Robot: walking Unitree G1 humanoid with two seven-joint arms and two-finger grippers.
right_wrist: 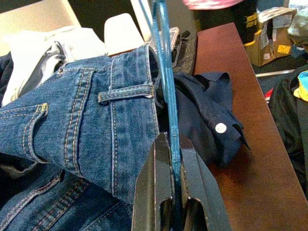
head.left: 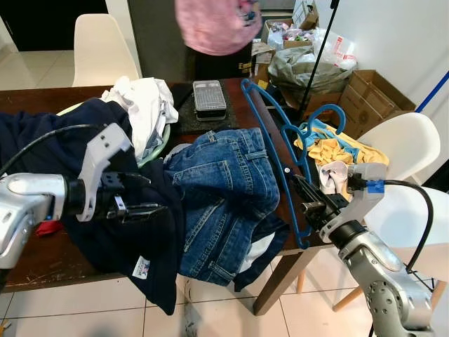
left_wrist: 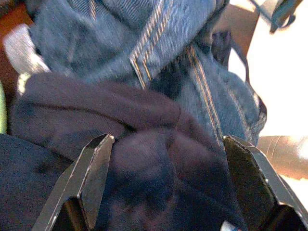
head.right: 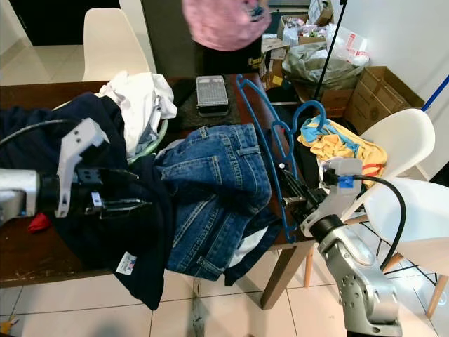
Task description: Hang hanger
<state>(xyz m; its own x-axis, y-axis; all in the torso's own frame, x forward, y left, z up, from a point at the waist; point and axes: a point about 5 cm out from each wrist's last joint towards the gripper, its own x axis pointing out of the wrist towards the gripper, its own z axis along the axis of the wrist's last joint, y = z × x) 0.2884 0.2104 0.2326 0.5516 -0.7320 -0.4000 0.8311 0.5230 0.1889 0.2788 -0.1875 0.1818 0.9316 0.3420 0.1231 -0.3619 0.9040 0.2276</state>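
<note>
R gripper (head.left: 313,208) pinches thin blue plastic hanger (head.left: 270,144) w/ 2 fingers, over stitched denim jeans (head.left: 221,189) at wooden table (right_wrist: 245,125) edge. L gripper (head.left: 144,199) wide apart above soft navy garment (left_wrist: 144,159), holding nothing.

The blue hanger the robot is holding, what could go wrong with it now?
The right tool pinches the blue hanger only at one thin shoulder arm, so it might twist or slip out. The hanger lies against the jeans, and lifting it could catch the waistband and drag them off the table. The left tool hangs open over the dark garment, which already droops over the edge and might slide off.
</note>
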